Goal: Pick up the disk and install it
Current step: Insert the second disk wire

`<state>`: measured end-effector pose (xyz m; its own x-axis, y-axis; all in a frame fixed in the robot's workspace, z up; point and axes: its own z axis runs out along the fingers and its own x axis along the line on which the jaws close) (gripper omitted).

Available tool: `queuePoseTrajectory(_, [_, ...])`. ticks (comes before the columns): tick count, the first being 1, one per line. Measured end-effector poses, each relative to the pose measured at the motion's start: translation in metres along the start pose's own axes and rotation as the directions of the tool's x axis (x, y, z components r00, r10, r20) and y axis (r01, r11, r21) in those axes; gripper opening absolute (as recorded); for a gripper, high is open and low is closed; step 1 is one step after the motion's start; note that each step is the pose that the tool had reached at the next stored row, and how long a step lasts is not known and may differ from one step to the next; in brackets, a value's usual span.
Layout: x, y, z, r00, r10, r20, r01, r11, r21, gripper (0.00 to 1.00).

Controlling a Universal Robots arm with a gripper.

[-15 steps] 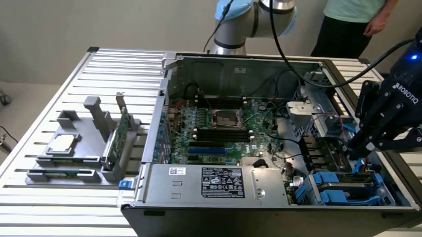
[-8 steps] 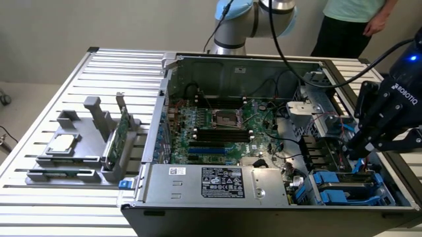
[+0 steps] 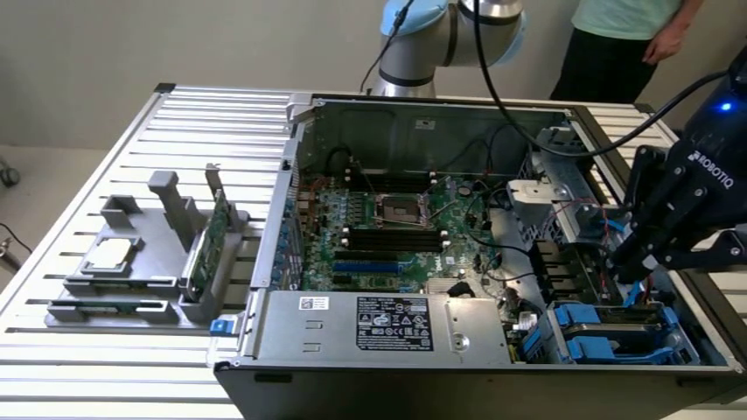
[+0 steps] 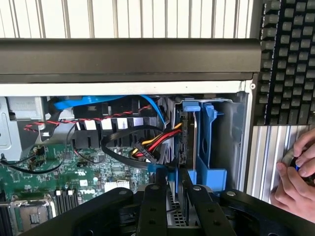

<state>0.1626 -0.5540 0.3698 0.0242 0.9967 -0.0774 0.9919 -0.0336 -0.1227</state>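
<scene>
Over the drive bay of the open black computer case point(image 3: 491, 262): hovers low with the black claw point(image 3: 636, 262), presumably lined up with the slot. Part open; cannot tell its hold. From the wrist, shows the silver-grey, blue-framed disk point(image 4: 187, 140) edge-up in the bay, just ahead. From outside, shows the ribbed metal surface point(image 3: 140, 140).

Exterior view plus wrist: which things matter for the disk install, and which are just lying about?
In the job:
- gripper, part open near the disk
- blue drive bay
- computer case

Lying about:
- silver chip on the grey fixture
- green circuit card
- keyboard
- person's hand
</scene>
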Motion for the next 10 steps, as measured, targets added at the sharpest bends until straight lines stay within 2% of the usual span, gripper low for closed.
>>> queuePoseTrajectory(4, [0.0002, 0.0003, 0.0021, 1.0000, -0.003, -0.0020, 0.003, 1.0000, -0.0002, 0.25])
queuePoseTrajectory(6, [0.0002, 0.0003, 0.0027, 1.0000, -0.004, -0.0022, 0.004, 1.0000, -0.0002, 0.22])
queuePoseTrajectory(7, [0.0002, 0.0003, 0.0028, 1.0000, -0.005, -0.0021, 0.005, 1.0000, -0.0002, 0.16])
queuePoseTrajectory(10, [0.0002, 0.0003, 0.0032, 1.0000, -0.005, -0.0022, 0.005, 1.0000, 0.0003, 0.16])
